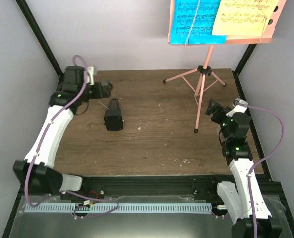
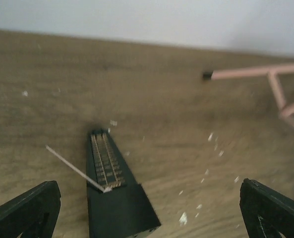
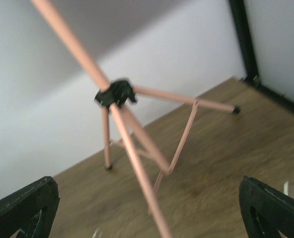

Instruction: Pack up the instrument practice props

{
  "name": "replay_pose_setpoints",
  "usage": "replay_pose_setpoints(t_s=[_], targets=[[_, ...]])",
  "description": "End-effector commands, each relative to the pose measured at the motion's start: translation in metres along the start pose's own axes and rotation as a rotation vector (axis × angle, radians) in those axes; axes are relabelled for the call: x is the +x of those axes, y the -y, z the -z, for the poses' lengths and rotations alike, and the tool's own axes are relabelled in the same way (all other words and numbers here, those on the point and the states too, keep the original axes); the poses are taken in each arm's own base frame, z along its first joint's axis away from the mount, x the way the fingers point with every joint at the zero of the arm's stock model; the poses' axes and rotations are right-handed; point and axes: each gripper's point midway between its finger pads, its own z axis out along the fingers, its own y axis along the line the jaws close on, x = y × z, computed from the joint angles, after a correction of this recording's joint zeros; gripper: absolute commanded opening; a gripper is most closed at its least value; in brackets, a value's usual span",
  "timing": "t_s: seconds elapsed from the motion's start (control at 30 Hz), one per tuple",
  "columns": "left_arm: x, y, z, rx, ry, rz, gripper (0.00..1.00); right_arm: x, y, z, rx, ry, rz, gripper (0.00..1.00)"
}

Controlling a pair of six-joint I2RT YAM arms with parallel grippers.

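Left gripper [image 1: 106, 89], upper left of the top view: jaws spread wide, nothing between them. Black metronome [image 1: 113, 115] on the wooden table [image 1: 156, 144] just below it, left of centre, thin pendulum rod sticking out. Right gripper [image 1: 213, 110], right side: released, empty, near the pink music stand [image 1: 205, 74], apart from it. Stand upright at upper right, with the cyan page [image 1: 194, 20] and yellow page [image 1: 243, 17] side by side on its desk.
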Motion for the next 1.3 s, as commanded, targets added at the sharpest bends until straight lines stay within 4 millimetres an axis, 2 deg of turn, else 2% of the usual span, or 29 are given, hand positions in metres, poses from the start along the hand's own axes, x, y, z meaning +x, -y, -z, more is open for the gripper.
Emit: replay_pose_setpoints(t_s=[0.0,0.07,0.13,0.27,0.5,0.7,0.83,1.0,1.27], targets=[[0.08,-0.023,-0.042,-0.167,-0.359,-0.175,0.99,0.039,-0.019,0.004,-0.132,-0.187,-0.058,1.0],[0.099,-0.038,-0.066,-0.25,-0.43,-0.229,1.0,0.046,-0.023,0.008,-0.162,-0.218,-0.071,1.0],[0.107,-0.054,-0.079,-0.333,-0.456,-0.238,1.0,0.054,-0.026,0.012,-0.192,-0.245,-0.079,1.0],[0.108,-0.062,-0.092,-0.356,-0.421,-0.23,1.0,0.069,-0.028,0.017,-0.227,-0.29,-0.084,1.0],[0.125,-0.048,-0.11,-0.141,-0.442,-0.096,1.0,0.093,-0.021,0.016,-0.224,-0.368,-0.084,1.0],[0.145,-0.045,-0.129,-0.072,-0.523,-0.04,1.0,0.11,-0.017,0.019,-0.229,-0.423,-0.103,1.0],[0.149,-0.034,-0.137,-0.004,-0.52,-0.005,1.0,0.116,-0.016,0.022,-0.234,-0.435,-0.104,1.0],[0.167,-0.043,-0.143,-0.082,-0.585,-0.058,1.0,0.121,-0.014,0.025,-0.24,-0.444,-0.091,1.0],[0.187,-0.04,-0.155,-0.117,-0.656,-0.161,1.0,0.124,-0.017,0.027,-0.264,-0.459,-0.066,1.0]])
